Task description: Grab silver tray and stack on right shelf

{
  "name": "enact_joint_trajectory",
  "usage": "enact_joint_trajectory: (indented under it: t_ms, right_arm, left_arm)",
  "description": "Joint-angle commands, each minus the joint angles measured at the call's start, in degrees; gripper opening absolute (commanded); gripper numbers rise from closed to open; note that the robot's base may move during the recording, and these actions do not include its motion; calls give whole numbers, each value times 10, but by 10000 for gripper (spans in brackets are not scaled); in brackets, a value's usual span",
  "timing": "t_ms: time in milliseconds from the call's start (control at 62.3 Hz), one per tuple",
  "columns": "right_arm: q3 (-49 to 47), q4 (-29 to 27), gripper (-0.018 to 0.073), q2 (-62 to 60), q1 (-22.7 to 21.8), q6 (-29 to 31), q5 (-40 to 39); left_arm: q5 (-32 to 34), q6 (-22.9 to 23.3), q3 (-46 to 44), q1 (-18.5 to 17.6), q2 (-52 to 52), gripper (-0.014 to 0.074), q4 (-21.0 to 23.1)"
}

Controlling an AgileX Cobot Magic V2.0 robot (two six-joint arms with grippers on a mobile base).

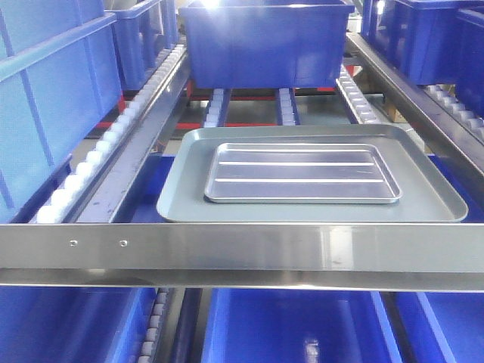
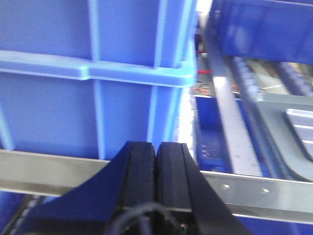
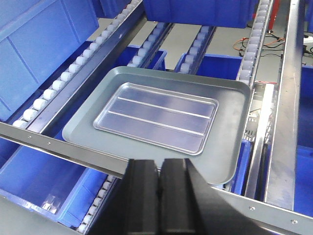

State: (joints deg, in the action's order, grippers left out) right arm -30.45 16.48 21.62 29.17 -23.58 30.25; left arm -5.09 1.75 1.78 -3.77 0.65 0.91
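Observation:
The silver tray (image 1: 302, 172), shiny with two long ridges, lies flat inside a larger dull grey tray (image 1: 181, 189). Both rest on the middle shelf, a roller-rail rack level behind a flat steel front bar (image 1: 242, 253). The right wrist view shows the silver tray (image 3: 156, 116) just beyond my right gripper (image 3: 160, 164), which is shut and empty at the front bar (image 3: 73, 149). My left gripper (image 2: 156, 147) is shut on nothing, off to the left before a blue crate (image 2: 73, 73). The silver tray's corner (image 2: 301, 125) shows at that view's right edge.
A blue bin (image 1: 265, 45) stands on the same lane behind the trays. More blue crates (image 1: 53, 98) fill the left lane and the right one (image 1: 431, 30). Blue bins (image 1: 295, 325) sit on the level below. White roller rails (image 1: 113, 136) flank the trays.

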Motion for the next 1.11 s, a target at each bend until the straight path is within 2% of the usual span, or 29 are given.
enact_joint_trajectory:
  t_ms: [0,1091]
  right_arm:
    - [-14,16,57,6,0,5,-46]
    - [-13,11,57,4,-1,6,-44]
  left_arm:
    - [55,-1,10,-15,9,-101,6]
    - [57,-1,10,-16,9,-101,6]
